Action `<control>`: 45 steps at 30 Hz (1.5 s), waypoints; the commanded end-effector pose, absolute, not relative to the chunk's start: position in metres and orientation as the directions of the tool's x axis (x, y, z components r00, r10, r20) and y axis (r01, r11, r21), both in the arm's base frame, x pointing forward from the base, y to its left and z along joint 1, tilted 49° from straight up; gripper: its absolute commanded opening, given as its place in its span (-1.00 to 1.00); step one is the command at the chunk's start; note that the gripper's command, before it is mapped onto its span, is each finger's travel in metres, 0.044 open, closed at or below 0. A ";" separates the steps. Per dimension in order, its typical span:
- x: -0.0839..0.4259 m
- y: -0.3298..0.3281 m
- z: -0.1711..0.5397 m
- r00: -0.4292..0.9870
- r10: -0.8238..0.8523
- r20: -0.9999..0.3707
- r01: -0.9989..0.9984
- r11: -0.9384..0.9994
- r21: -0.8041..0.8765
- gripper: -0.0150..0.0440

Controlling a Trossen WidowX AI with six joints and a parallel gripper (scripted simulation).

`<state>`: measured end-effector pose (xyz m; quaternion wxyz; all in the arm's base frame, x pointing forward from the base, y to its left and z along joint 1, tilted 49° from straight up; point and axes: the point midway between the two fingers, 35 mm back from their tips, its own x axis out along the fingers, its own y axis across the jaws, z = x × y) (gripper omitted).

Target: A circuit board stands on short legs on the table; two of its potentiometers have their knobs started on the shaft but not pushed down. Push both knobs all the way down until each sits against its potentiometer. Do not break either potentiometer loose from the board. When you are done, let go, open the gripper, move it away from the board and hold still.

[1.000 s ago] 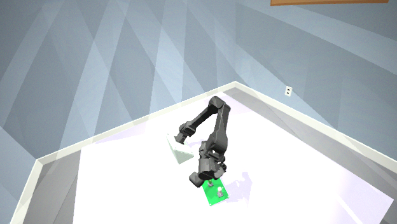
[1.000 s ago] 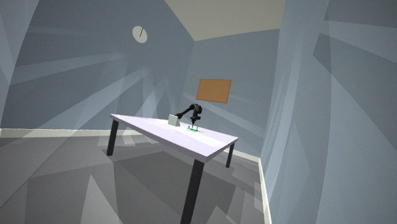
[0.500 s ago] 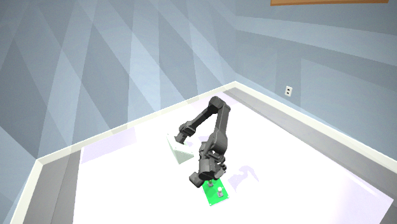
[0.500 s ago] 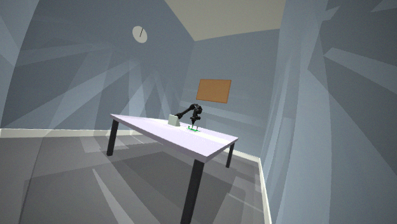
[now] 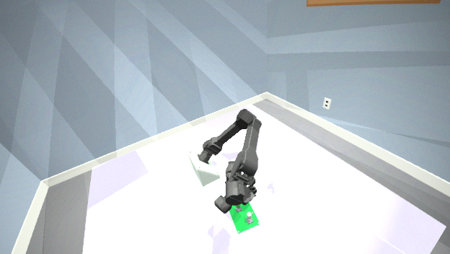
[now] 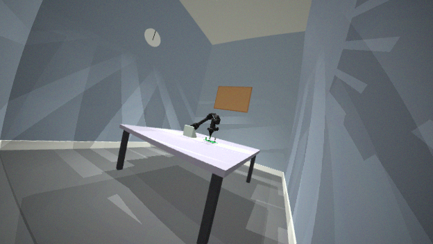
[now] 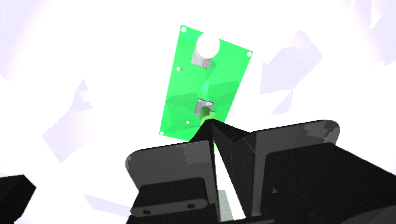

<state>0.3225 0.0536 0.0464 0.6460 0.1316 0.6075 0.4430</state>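
Fingers are pressing together with nothing between them, and are pointing down over the circuit board. In the wrist view, their tips are overlapping a green knob at the near potentiometer; whether they are touching it, I cannot tell. Farther along the board, a white knob is standing above the other potentiometer, apart from the fingers. How far down either knob is sitting is too small to judge. The green board is resting on the pale bench, in front of the arm. The dark arm is bending over from beside a pale, slanted block. Beyond the bench, an orange-brown panel is hanging on the blue-grey wall, a white outlet is showing in the top view, and a round clock is hanging high up in the exterior view.
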 end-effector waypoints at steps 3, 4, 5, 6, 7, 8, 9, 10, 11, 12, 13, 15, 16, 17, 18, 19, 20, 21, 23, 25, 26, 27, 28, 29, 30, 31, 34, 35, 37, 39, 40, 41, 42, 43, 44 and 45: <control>0.322 0.054 0.047 -0.130 0.736 -0.664 -0.405 0.572 0.714 -0.49; 0.322 0.054 0.047 -0.130 0.736 -0.664 -0.405 0.572 0.714 -0.49; 0.322 0.054 0.047 -0.130 0.736 -0.664 -0.405 0.572 0.714 -0.49; 0.322 0.054 0.047 -0.130 0.736 -0.664 -0.405 0.572 0.714 -0.49; 0.322 0.054 0.047 -0.130 0.736 -0.664 -0.405 0.572 0.714 -0.49; 0.322 0.054 0.047 -0.130 0.736 -0.664 -0.405 0.572 0.714 -0.49; 0.322 0.054 0.047 -0.130 0.736 -0.664 -0.405 0.572 0.714 -0.49; 0.322 0.054 0.047 -0.130 0.736 -0.664 -0.405 0.572 0.714 -0.49; 0.322 0.054 0.047 -0.130 0.736 -0.664 -0.405 0.572 0.714 -0.49; 0.322 0.054 0.047 -0.130 0.736 -0.664 -0.405 0.572 0.714 -0.49; 0.322 0.054 0.047 -0.130 0.736 -0.664 -0.405 0.572 0.714 -0.49; 0.322 0.054 0.047 -0.130 0.736 -0.664 -0.405 0.572 0.714 -0.49; 0.322 0.054 0.046 -0.130 0.736 -0.664 -0.405 0.572 0.714 -0.49; 0.322 0.055 0.046 -0.130 0.736 -0.664 -0.405 0.572 0.714 -0.49; 0.322 0.055 0.046 -0.130 0.737 -0.664 -0.405 0.572 0.714 -0.49; 0.322 0.055 0.046 -0.130 0.737 -0.664 -0.405 0.572 0.714 -0.49; 0.322 0.055 0.046 -0.130 0.737 -0.664 -0.405 0.572 0.714 -0.49; 0.322 0.055 0.046 -0.130 0.737 -0.664 -0.405 0.572 0.714 -0.49; 0.322 0.055 0.046 -0.130 0.737 -0.664 -0.405 0.572 0.714 -0.49; 0.322 0.055 0.046 -0.130 0.737 -0.664 -0.405 0.572 0.714 -0.49; 0.322 0.055 0.046 -0.130 0.737 -0.664 -0.405 0.572 0.714 -0.49; 0.322 0.055 0.046 -0.130 0.737 -0.664 -0.405 0.572 0.714 -0.49; 0.322 0.055 0.046 -0.130 0.737 -0.664 -0.405 0.572 0.714 -0.49; 0.322 0.055 0.046 -0.130 0.737 -0.664 -0.405 0.572 0.714 -0.49; 0.322 0.055 0.045 -0.130 0.737 -0.664 -0.405 0.572 0.714 -0.49; 0.322 0.056 0.045 -0.130 0.737 -0.664 -0.405 0.572 0.714 -0.49; 0.321 0.057 0.044 -0.130 0.737 -0.664 -0.405 0.572 0.714 -0.49; 0.321 0.057 0.044 -0.130 0.737 -0.664 -0.405 0.572 0.714 -0.49; 0.321 0.057 0.044 -0.130 0.737 -0.664 -0.405 0.572 0.714 -0.49; 0.321 0.057 0.044 -0.130 0.737 -0.664 -0.405 0.572 0.714 -0.49; 0.321 0.057 0.044 -0.130 0.737 -0.664 -0.405 0.572 0.714 -0.49; 0.321 0.057 0.044 -0.130 0.737 -0.664 -0.405 0.572 0.714 -0.49; 0.321 0.057 0.044 -0.130 0.737 -0.664 -0.405 0.572 0.714 -0.49; 0.321 0.057 0.044 -0.130 0.737 -0.664 -0.405 0.572 0.714 -0.49; 0.321 0.057 0.044 -0.130 0.737 -0.664 -0.405 0.572 0.714 -0.49; 0.321 0.057 0.044 -0.130 0.737 -0.664 -0.405 0.572 0.714 -0.49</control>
